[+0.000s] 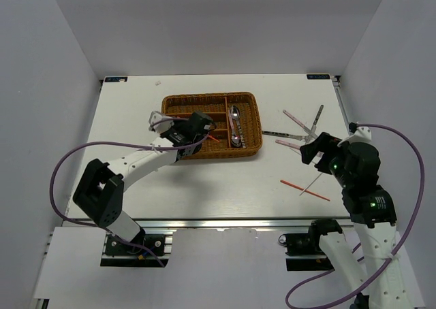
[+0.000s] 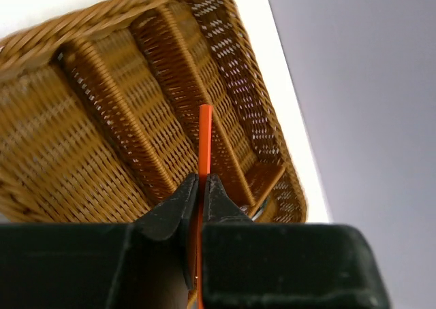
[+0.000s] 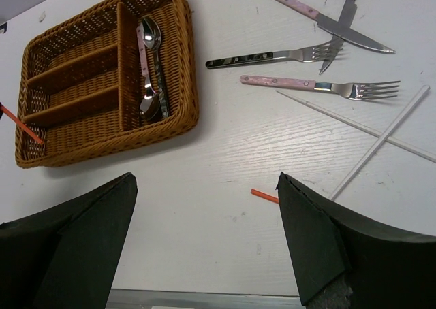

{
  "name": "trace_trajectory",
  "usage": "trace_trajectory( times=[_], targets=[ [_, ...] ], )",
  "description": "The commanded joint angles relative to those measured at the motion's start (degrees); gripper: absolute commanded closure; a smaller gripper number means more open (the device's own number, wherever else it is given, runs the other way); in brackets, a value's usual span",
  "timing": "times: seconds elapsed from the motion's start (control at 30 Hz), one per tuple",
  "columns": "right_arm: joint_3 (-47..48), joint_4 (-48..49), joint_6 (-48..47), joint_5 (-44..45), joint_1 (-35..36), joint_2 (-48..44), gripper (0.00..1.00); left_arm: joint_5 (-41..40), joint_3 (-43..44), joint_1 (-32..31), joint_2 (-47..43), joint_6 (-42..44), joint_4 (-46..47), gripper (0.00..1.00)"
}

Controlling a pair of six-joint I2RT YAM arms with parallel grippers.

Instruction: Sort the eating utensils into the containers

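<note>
My left gripper [image 1: 203,129] [image 2: 202,180] is shut on a red chopstick [image 2: 205,139] and hangs above the long slots of the brown wicker tray [image 1: 211,97] [image 2: 102,16]. The stick's end points down into the tray. Two shiny spoons [image 1: 236,124] [image 3: 151,64] lie in the crosswise slot. My right gripper [image 1: 310,150] [image 3: 204,180] is open over bare table, with nothing between its fingers. A second red chopstick [image 1: 304,190] [image 3: 264,196] lies beside its right finger. Further off lie a pink-handled fork [image 3: 313,86], a dark-handled fork [image 3: 272,56] and a pink-handled knife [image 3: 320,20].
Two white chopsticks [image 3: 381,142] lie crossed on the table right of the forks. A dark-handled knife [image 3: 343,26] crosses the pink one. White walls enclose the table on three sides, and a metal rail [image 1: 218,222] runs along its near edge.
</note>
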Motion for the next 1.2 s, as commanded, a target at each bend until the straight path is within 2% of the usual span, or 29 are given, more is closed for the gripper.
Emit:
trace_trajectory(
  times=[0.0,0.27,0.3,0.37,0.4,0.43,0.57,0.77,0.83,0.87,0.97,1.0,1.07,1.1,1.17],
  targets=[
    [-0.75,3.49,0.3,-1.99,0.23,0.53,0.12,-3.74,-2.32,-0.2,-0.05,-21.36,-4.72,1.0],
    [-0.57,3.58,-0.23,-2.08,0.23,1.32,0.12,-2.32,-2.77,-0.99,7.16,-29.83,-3.92,1.0],
    [-0.57,3.58,-0.41,-2.08,0.32,1.41,0.12,-2.49,-2.59,-1.6,7.51,-31.58,-4.7,0.97],
    [-0.75,3.67,-0.76,-2.08,0.23,1.85,0.12,-2.93,-2.5,-1.87,8.48,-32.38,-5.06,0.9],
    [-0.84,3.67,-0.85,-3.91,0.32,2.11,0.12,-3.11,-2.5,-1.96,8.66,-33.61,-5.5,0.8],
    [-0.92,3.67,-0.93,-4.1,0.32,2.46,0.12,-3.02,-2.85,-1.96,8.92,-34.05,-5.42,0.76],
    [-1.36,3.75,-1.37,-4.11,0.32,2.73,0.12,-3.72,-3.82,-1.96,9.45,-36.16,-5.33,0.7],
    [-2.42,4.37,-1.99,-6.38,0.23,3.61,0.12,-2.67,-4.7,-1.96,8.84,-36.43,-4.1,0.37],
    [-3.29,5.24,-3.83,-8.58,0.32,4.05,0.12,-2.67,-4.88,-2.04,6.57,-33.63,-3.05,0.31],
    [-4.34,5.6,-4.18,-10.24,0.32,4.05,0.12,-2.85,-4.88,-2.04,5.42,-31.53,-1.3,0.23],
    [-5.32,5.87,-5.59,-9.65,0.67,5.71,0.13,-3.2,-3.22,-2.13,-0.55,-15.31,2.74,0.09],
    [-5.32,5.52,-5.85,-8.43,1.98,7.54,0.14,-3.11,-2.16,-2.13,-2.05,-5.07,4.24,0.06],
    [-5.67,5.07,-5.59,-2.91,4.35,9.66,0.16,-1.01,-0.05,-2.13,-6.34,4.57,3.82,0.03],
    [-7.32,6.47,-5.59,-0.96,6.1,12.98,0.16,1.87,0.65,-2.13,-8.02,12.53,3.12,0.02],
    [-9.0,7.35,-6.65,-0.67,8.04,17.73,0.15,5.39,-0.21,-2.13,-14.41,21.1,4.69,0.02]
  ],
)
